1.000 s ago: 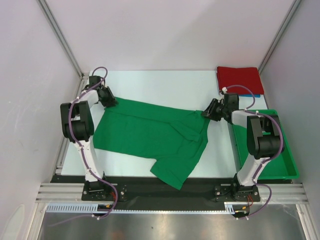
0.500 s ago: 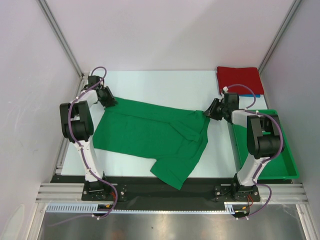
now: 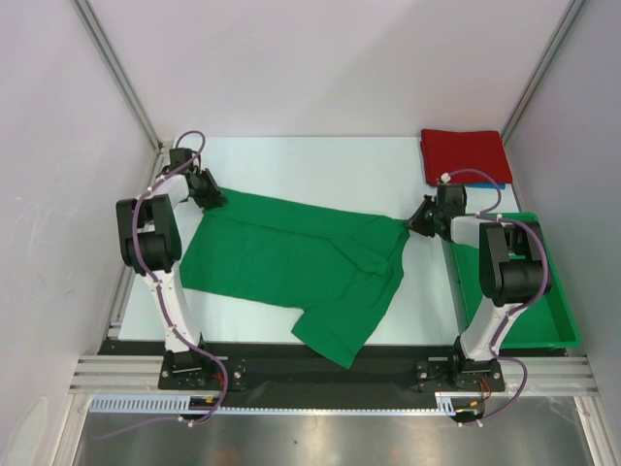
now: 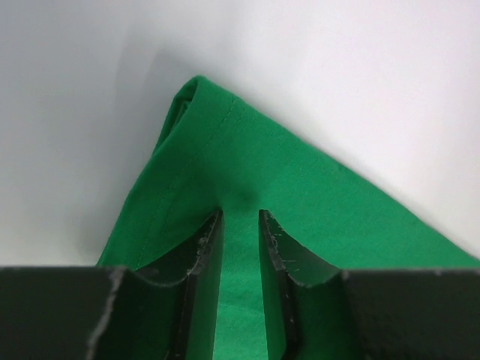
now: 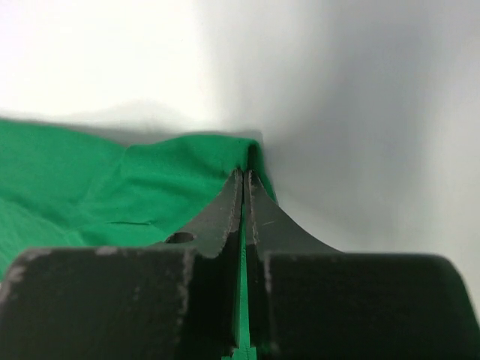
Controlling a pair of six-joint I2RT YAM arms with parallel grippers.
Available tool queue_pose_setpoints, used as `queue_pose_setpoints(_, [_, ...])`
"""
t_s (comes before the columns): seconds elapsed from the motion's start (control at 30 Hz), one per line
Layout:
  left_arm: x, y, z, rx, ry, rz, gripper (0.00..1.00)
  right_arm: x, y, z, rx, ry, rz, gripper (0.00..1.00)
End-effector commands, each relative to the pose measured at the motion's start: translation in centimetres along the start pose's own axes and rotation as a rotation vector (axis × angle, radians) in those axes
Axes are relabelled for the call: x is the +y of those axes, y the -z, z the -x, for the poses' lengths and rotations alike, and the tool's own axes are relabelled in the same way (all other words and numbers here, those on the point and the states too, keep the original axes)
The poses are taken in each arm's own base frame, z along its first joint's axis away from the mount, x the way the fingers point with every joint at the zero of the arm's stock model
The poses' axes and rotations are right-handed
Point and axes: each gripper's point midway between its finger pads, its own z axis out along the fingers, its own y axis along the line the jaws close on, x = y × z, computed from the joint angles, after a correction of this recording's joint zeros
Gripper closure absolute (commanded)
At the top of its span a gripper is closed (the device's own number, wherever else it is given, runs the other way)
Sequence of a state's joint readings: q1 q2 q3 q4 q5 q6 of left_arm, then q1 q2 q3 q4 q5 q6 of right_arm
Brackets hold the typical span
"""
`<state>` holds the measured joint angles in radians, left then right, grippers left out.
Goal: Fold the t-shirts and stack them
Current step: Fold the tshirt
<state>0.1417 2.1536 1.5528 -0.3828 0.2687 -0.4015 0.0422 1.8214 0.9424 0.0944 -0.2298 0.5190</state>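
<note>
Now left claw [image 4: 240,215] resting and right claw [image 5: 245,172] clamped on green t-shirt [image 3: 291,262], red t-shirt [image 3: 464,155] far right, bin [image 3: 558,320] beside

We record the green t-shirt [image 3: 291,257] as soft, fine-textured cloth, matt, with a stitched hem and shallow creases. The red t-shirt [image 3: 463,155], beyond the green t-shirt's far right corner, is likewise matt cloth. The worktop [image 3: 320,165] under the green t-shirt is smooth and white with a faint sheen. The bin [image 3: 543,313], right of the green t-shirt, is rigid green plastic, slightly glossy. The left end effector [image 4: 240,215] and right end effector [image 5: 244,174] are hard, matt black, with scuffed, whitened edges. The metal sheet [image 3: 330,437], nearer than the green t-shirt, looks brushed and reflective.
</note>
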Motion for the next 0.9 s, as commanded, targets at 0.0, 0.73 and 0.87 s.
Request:
queue_pose_setpoints(0.0, [0.9, -0.3, 0.8, -0.018, -0.008, 0.039, 0.69, -0.7, 1.6, 2.0, -0.107, -0.014, -0.056, 1.0])
queue_pose_setpoints(0.73, [-4.2, 6.8, 2.9, -0.164, -0.099, -0.03, 0.66, -0.7, 2.4, 4.8, -0.048, 0.113, -0.109, 0.71])
queue_pose_setpoints(0.87, [-8.9, 9.9, 1.3, -0.191, -0.145, -0.112, 0.63, -1.8, 5.5, 3.5, -0.059, 0.124, -0.179, 0.59])
